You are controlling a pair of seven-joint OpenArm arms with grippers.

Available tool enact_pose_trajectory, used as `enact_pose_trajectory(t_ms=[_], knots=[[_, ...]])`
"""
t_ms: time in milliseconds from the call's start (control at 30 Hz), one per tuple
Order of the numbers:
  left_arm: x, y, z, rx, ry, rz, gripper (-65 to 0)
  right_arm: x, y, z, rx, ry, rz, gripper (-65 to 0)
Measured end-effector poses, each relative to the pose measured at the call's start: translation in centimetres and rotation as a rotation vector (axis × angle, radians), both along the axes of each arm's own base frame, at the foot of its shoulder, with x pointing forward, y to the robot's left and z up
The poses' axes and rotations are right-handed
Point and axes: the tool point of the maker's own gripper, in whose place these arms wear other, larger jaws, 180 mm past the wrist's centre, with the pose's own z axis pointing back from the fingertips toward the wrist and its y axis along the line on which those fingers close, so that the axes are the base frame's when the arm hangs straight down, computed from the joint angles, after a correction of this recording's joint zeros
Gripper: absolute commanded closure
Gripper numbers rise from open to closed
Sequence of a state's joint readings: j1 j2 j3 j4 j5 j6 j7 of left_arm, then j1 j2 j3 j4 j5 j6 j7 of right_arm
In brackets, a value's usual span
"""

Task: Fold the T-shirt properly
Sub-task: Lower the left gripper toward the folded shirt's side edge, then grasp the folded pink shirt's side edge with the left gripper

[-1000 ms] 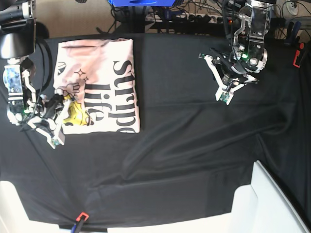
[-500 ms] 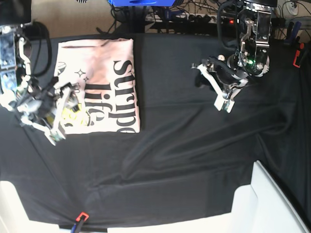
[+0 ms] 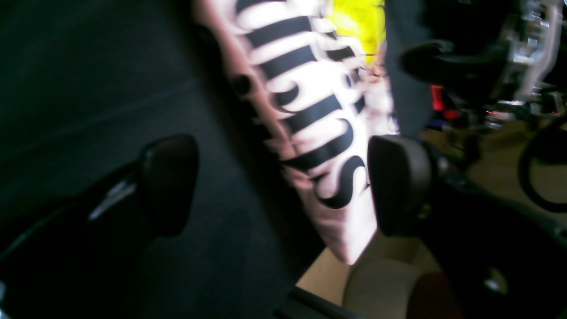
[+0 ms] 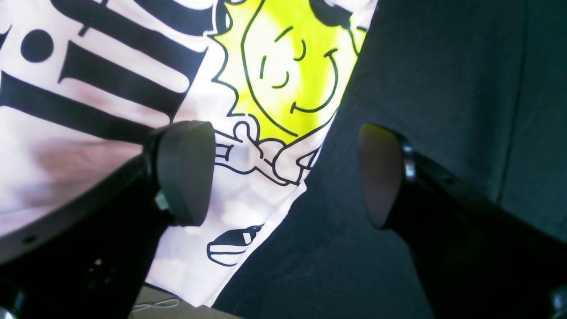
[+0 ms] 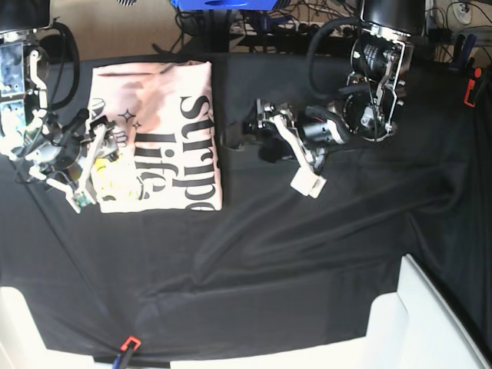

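The shirt (image 5: 157, 138) lies folded, print up, on the black-draped surface (image 5: 323, 246). The right pincer (image 5: 81, 171), wide open and empty, straddles its near corner (closest arm). The left pincer (image 5: 286, 152), agape and empty, hangs well off its lettered long edge

At the left edge of the base view, the right gripper (image 5: 86, 165) of white and black plastic hangs with jaws parted. Upper centre-right, the left gripper (image 5: 286, 150) reaches leftward, jaws spread wide.
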State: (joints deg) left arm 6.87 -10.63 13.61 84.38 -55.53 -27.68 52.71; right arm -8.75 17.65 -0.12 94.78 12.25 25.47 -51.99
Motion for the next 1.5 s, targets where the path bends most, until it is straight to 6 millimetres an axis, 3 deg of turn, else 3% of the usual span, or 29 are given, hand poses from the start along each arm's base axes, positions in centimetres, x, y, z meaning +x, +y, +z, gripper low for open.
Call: enact_pose_trajectory(t_ms=[100,267,433,667,833,1100,1500], knots=[[-0.7,0.0,-1.9,0.013,0.064,0.018,-61.8,-0.6,0.0,-0.5,0.0,0.016,-0.002,-48.2],[-0.6,-2.8,-2.7,-0.067,0.12,0.035,-61.8,-1.0,0.4,-0.8,0.012,0.026,-0.007,-48.2],[-1.3,-3.7,-4.5,-0.049,0.182,0.003,-61.8,-1.6,1.1,-1.3,0.031,0.039,-0.009,-48.2],[-0.1,-4.8,-5.5,-0.094,0.23,-0.001,-61.8,-1.7,1.5,-1.3,0.04,0.04,-0.009,-48.2],[1.1,-6.8,-5.9,-0.087,0.247,-0.06,-61.8,-2.3,1.5,-1.7,0.041,0.053,-0.009,-48.0],[0.2,-11.4,-5.4,-0.017,0.214,-0.271,-61.8,-2.9,1.5,-1.9,0.04,0.065,-0.009,-48.0],[-0.9,-12.9,-5.5,0.03,0.198,-0.375,-61.8,-2.8,1.6,-1.9,0.043,0.063,-0.01,-48.0]])
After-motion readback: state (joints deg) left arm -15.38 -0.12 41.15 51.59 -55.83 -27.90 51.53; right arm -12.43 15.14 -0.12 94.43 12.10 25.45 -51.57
